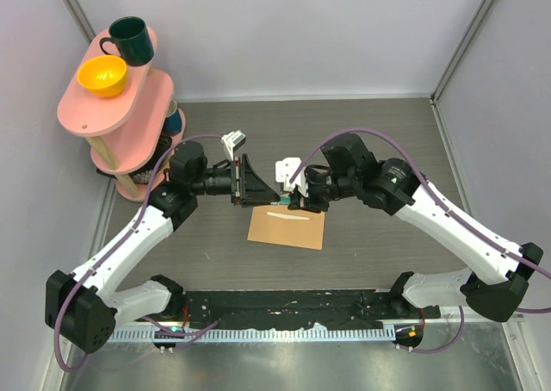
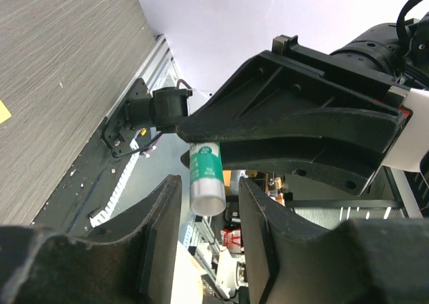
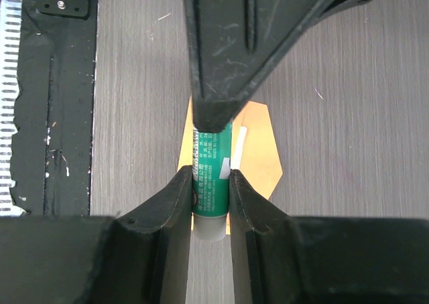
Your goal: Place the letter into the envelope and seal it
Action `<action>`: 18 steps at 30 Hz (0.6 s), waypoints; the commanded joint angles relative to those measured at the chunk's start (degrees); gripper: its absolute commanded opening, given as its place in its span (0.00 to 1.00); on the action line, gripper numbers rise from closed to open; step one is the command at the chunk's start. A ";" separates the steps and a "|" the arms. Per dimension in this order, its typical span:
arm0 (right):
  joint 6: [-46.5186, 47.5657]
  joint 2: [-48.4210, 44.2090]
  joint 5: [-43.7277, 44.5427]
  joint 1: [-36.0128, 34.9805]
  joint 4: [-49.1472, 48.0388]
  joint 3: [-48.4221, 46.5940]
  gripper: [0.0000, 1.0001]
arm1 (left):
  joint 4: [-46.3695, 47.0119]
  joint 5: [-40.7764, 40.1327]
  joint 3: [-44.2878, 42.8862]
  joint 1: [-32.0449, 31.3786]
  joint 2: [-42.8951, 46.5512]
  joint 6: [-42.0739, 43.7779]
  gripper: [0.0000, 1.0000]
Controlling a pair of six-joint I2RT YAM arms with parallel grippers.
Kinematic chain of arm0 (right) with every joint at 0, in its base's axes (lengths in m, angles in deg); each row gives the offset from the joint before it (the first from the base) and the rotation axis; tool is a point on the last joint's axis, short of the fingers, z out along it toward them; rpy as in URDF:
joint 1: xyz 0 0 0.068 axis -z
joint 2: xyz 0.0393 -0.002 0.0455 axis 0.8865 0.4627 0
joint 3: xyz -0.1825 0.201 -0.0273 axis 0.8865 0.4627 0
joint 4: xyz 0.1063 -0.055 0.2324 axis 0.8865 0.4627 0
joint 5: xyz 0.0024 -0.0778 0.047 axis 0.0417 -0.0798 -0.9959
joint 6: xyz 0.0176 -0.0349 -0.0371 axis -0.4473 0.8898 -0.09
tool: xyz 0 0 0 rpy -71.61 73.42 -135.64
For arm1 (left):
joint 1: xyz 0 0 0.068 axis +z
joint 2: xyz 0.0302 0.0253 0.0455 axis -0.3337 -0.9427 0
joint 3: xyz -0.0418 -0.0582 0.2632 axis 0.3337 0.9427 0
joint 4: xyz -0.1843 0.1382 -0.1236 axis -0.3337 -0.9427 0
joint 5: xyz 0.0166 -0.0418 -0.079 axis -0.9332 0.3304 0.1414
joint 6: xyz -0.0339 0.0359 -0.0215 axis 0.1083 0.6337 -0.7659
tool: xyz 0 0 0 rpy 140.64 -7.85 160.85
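The tan-brown envelope (image 1: 287, 227) lies flat on the table, below both grippers, and shows under the fingers in the right wrist view (image 3: 261, 143). A thin pale sliver (image 3: 238, 143) lies on it; I cannot tell whether it is the letter's edge, and no other part of the letter shows. My right gripper (image 3: 210, 172) is shut on a green glue stick (image 3: 211, 170) and holds it above the envelope. My left gripper (image 2: 208, 183) is open. The stick's white end (image 2: 206, 200) sits between its fingers with a gap on each side.
A pink three-tier shelf (image 1: 86, 107) stands at the back left with a dark green mug (image 1: 129, 40) and a yellow bowl (image 1: 102, 75). A black mat (image 1: 284, 309) runs along the near edge. Grey walls enclose the table.
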State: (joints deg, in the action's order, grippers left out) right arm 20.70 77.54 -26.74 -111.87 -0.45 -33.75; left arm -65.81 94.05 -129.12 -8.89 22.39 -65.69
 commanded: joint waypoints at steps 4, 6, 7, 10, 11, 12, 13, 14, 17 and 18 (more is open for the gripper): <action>-0.52 -0.86 2.93 -0.05 -0.66 -1.85 0.01 | 2.15 2.04 0.95 -0.10 2.62 -0.58 0.44; -0.87 -0.86 2.40 -0.14 -0.48 -1.67 0.01 | 2.06 1.86 0.87 -0.10 2.53 -0.23 0.42; -0.87 -0.86 1.79 -0.14 -0.66 -1.67 0.01 | 1.88 1.86 0.87 -0.10 2.45 -0.14 0.41; -0.87 -0.77 0.30 -0.14 -0.48 -1.85 0.01 | 1.88 1.51 0.69 -0.10 2.27 0.21 0.35; -0.52 -0.77 -0.23 -0.23 -0.14 -2.02 0.01 | 1.88 1.51 0.60 -0.01 2.09 0.30 0.34; -0.35 -0.69 -0.76 -0.14 0.13 -2.20 0.01 | 1.88 1.51 0.60 -0.09 2.09 0.47 0.34; -0.34 -0.60 -1.20 -0.23 0.39 -2.37 0.01 | 1.88 1.34 0.60 -0.01 2.01 0.56 0.34; -0.34 -0.51 -2.16 -0.23 1.00 -2.72 0.01 | 1.88 1.42 0.51 -0.01 1.92 0.56 0.34; -0.43 -0.07 -3.05 -0.32 1.89 -3.34 0.01 | 1.62 1.25 0.34 -0.18 1.83 0.82 0.33; -0.61 0.02 -2.96 -0.32 1.89 -3.25 0.01 | 1.62 1.25 0.25 -0.18 1.66 0.83 0.33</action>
State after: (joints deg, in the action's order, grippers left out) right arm 20.28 77.56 -27.04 -111.85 0.82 -34.10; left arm -65.88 94.58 -128.12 -8.89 23.51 -65.32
